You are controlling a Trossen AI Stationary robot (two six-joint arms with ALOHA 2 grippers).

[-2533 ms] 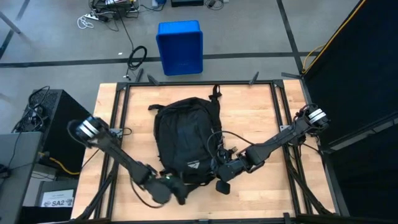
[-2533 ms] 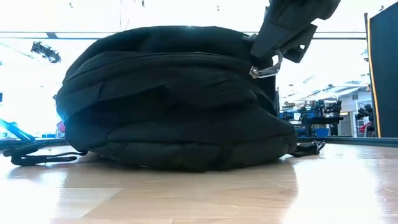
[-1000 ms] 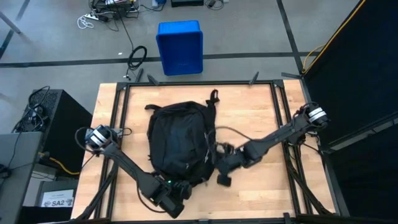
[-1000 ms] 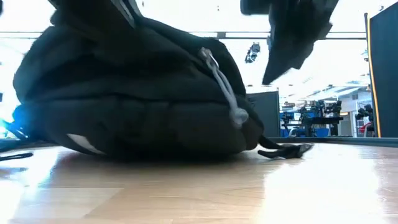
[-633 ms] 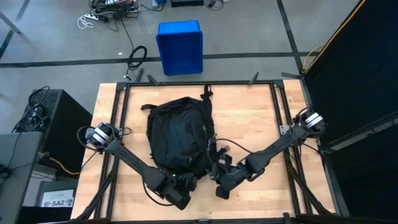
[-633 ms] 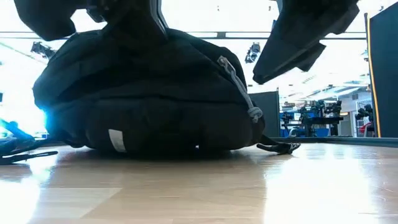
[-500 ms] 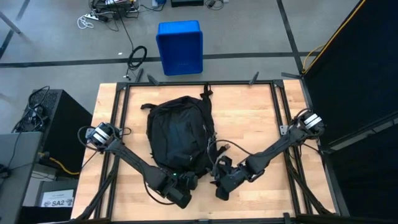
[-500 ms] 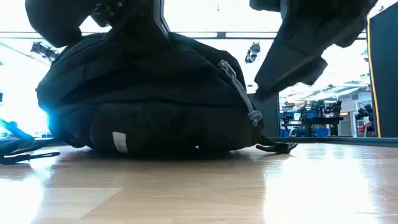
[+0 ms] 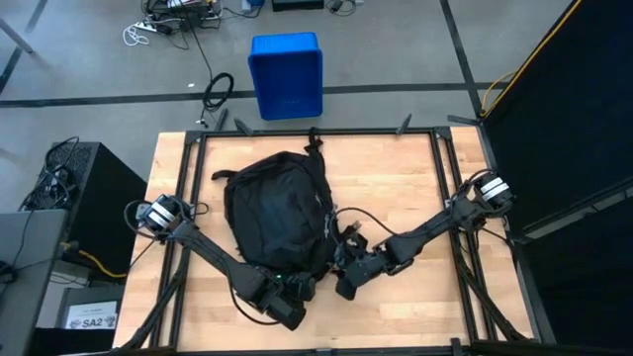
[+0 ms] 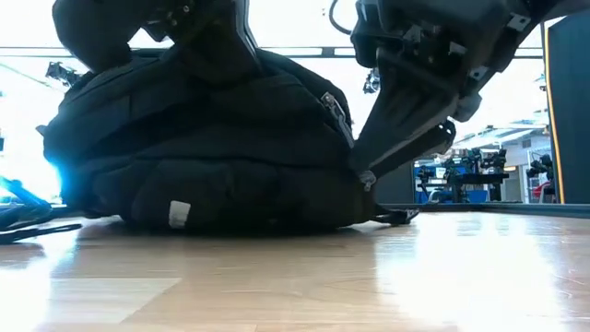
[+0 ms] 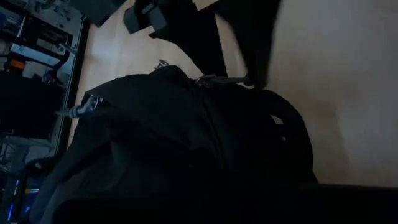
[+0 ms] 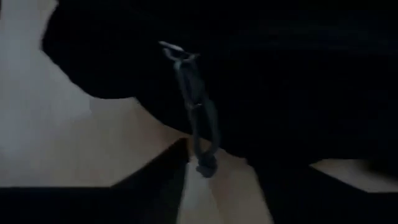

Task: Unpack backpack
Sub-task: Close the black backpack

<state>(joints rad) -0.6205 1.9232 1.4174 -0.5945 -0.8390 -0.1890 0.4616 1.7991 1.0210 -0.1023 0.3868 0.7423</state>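
Zip pull cord (image 12: 198, 118) of the large black soft fabric backpack (image 9: 277, 222) hangs at the right gripper (image 9: 345, 283)'s 12 o'clock, between its part-open, empty fingers; left gripper (image 9: 293, 293) is clamped shut on the backpack's near edge.

You can see the left tool's (image 9: 287, 293) fingers; they are pressed against the backpack (image 9: 275, 220). In the low view both arms are cut off at the top edge.
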